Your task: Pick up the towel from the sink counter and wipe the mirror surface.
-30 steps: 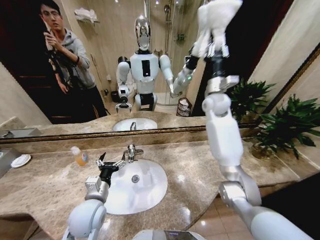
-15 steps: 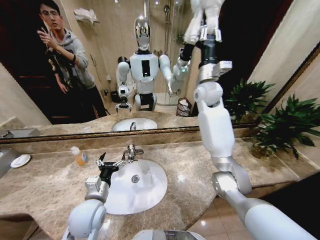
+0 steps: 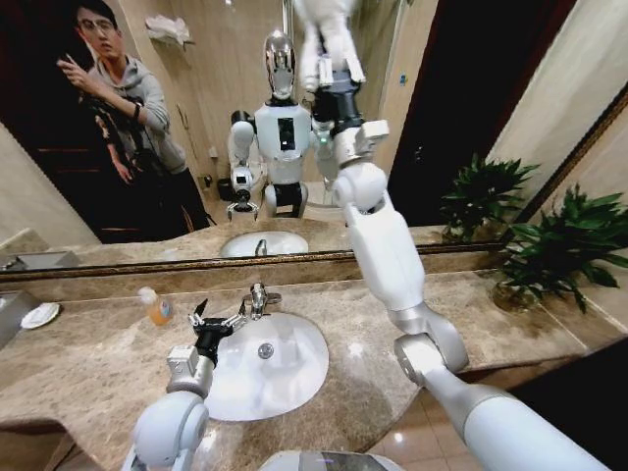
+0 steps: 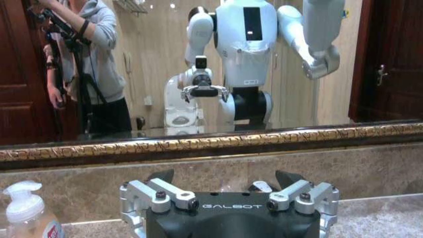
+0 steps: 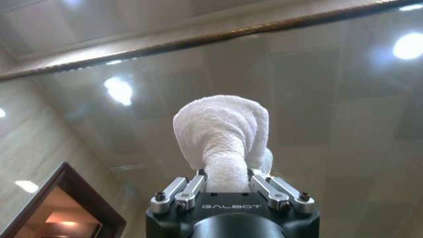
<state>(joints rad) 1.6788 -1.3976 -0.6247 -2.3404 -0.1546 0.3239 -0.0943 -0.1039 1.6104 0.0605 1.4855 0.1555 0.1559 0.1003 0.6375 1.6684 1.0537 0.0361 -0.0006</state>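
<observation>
— Where's the towel point(image 5: 221, 136) just now?

— Up high, pinched between the fingers of the right gripper point(image 5: 227, 174); the arm is stretched tall and the bundled cloth looks pressed to the mirror surface point(image 5: 330, 114), near its top edge; whether it truly touches the glass I can't swear from here.

— How ought it to do the wipe well, d'you think?

— I'd say keep the cloth flat and lightly loaded on the glass; sweep in long overlapping passes; let the terry meet the mirror and never the metal fingers; and hold the pinch firm, since a dropped towel would fall toward the basin point(image 3: 263, 365).

— And the other arm?

— The left gripper point(image 3: 217, 319) hangs low over the basin, by the faucet point(image 3: 257, 297); its fingers are spread and holding nothing; best it stays put and clear.

— Count the lot for me.

— One towel in the gripper; one sink counter point(image 3: 88, 368) with one basin and one faucet; one soap bottle point(image 3: 156, 306) with orange liquid, left of the faucet; one small white dish point(image 3: 40, 315) at the far left; one potted plant point(image 3: 559, 250) at the right end, doubled by its reflection; two grippers; one wide mirror.
</observation>
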